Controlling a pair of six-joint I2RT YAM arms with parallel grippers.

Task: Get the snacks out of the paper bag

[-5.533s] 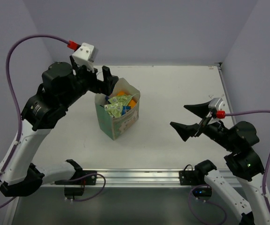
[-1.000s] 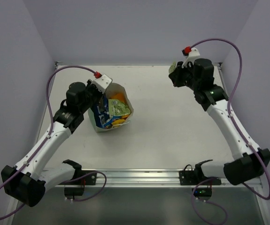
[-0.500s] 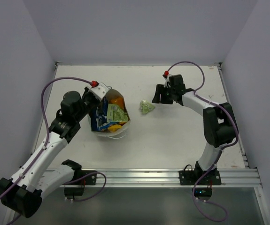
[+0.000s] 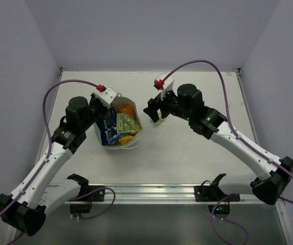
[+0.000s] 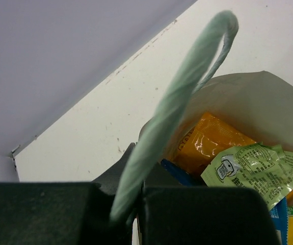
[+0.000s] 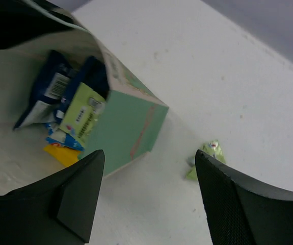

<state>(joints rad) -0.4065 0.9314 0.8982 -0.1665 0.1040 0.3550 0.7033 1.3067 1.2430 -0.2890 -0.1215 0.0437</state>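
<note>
White table (image 4: pixel 197 148) was noted. Paper bag (image 4: pixel 116 133) handle (image 5: pixel 187 92) was clamped by left gripper (image 5: pixel 136 204); right gripper (image 6: pixel 149 166), parted and empty, was beside the bag.

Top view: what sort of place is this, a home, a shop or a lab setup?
Probably a lab recording cell: a white table boxed in by plain lilac walls, an aluminium rail along its near edge, and looping purple cables.
</note>
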